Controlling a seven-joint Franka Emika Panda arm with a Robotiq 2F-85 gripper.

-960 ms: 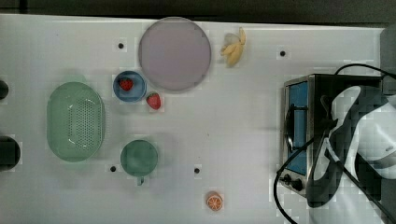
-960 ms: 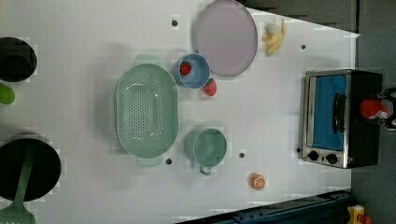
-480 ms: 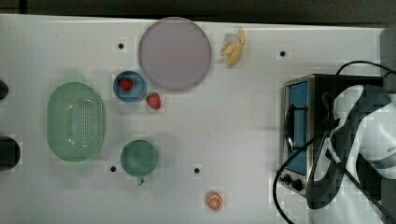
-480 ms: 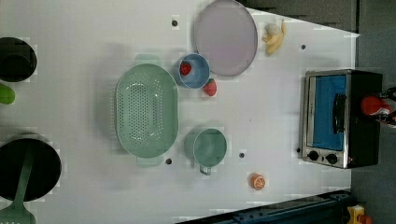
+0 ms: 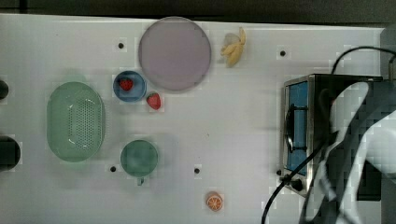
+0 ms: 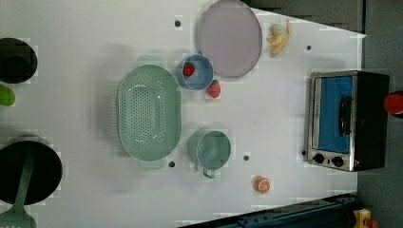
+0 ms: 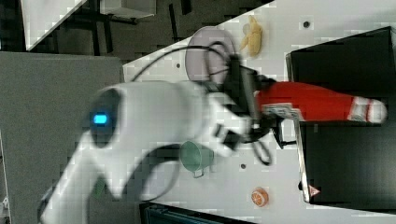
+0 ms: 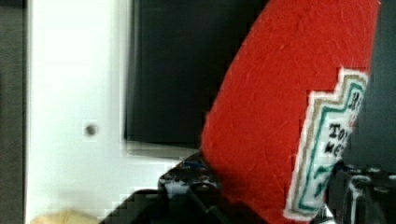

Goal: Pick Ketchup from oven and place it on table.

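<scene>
My gripper (image 7: 261, 109) is clamped round the base end of the ketchup (image 7: 313, 106), w/ the label just past the fingers and the pale cap pointing away from me. In the wrist view the red body (image 8: 280, 116) sits right up against the jaws, so I read that as a firm hold, not a loose touch.

What's changed: in the left view the bottle (image 6: 394, 103) was a red blob on the black top of the oven (image 6: 349, 119) a sec ago; it's now slid out past the oven's far side to the left view's right edge. My arm (image 5: 359, 154) has shifted too, still covering about the same part of the oven in the top view. Jaws have drawn in over the same stretch.

Meaning, I'd say: pick is prob done, bottle is coming away from the oven w/ me. It isn't on the table (image 5: 224, 121) yet. Next I need to carry it over to bare white surface, e.g. the open patch between oven and green mug (image 5: 138, 158), keeping clear of the orange slice (image 5: 214, 201), then lower and let go.
</scene>
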